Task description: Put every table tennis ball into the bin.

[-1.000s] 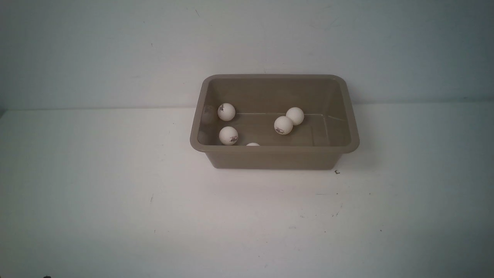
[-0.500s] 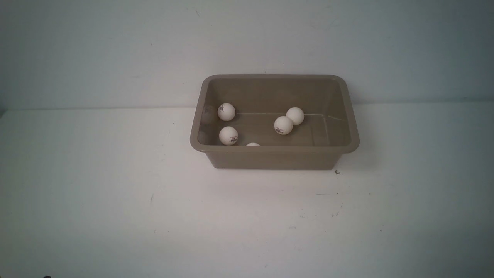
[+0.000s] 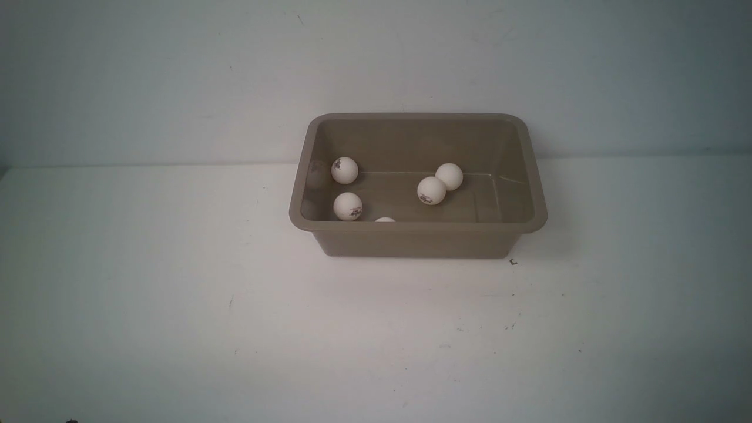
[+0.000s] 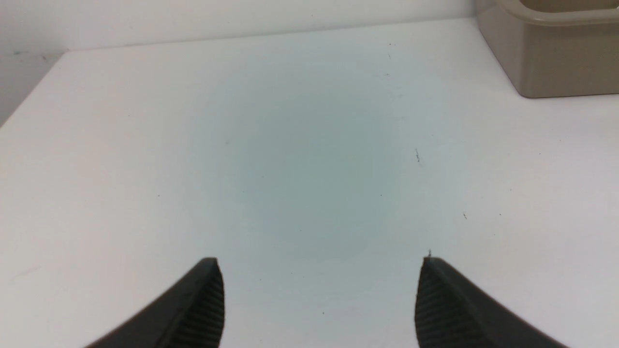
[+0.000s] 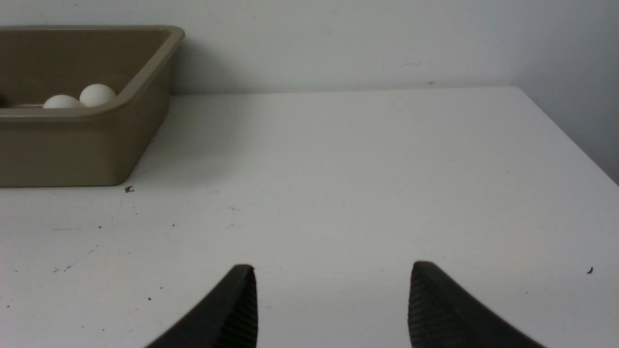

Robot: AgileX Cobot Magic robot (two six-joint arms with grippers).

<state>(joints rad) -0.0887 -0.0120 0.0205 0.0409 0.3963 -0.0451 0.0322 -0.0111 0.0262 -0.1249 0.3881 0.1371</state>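
Here the bin (image 3: 531, 176) is a taupe-brown rectangular tub with rounded corners, a flared rim and smooth sloping walls, standing on the white table (image 3: 176, 294) near its far edge, by the wall. All five balls (image 3: 432, 190) lie inside it. They are small, white and matte, each much smaller than the bin. Two sit near the bin's left wall, one behind the other, both with a small dark logo. Two more sit touching near the middle of the floor, and the nearer of that pair shows a faint logo. The fifth is mostly hidden behind the near rim, with only its top showing.

In the left wrist view the left gripper (image 4: 319, 299) hangs over bare table, its ribbed black fingers (image 4: 203, 309) spread wide with nothing between them. A corner of the bin shows well away from it. In the right wrist view the right gripper (image 5: 333, 304) also has its fingers (image 5: 237, 309) apart and empty over bare table. The bin lies well off to one side, with two balls peeking over its rim. Neither gripper touches the bin or any ball, and neither shows in the front view.
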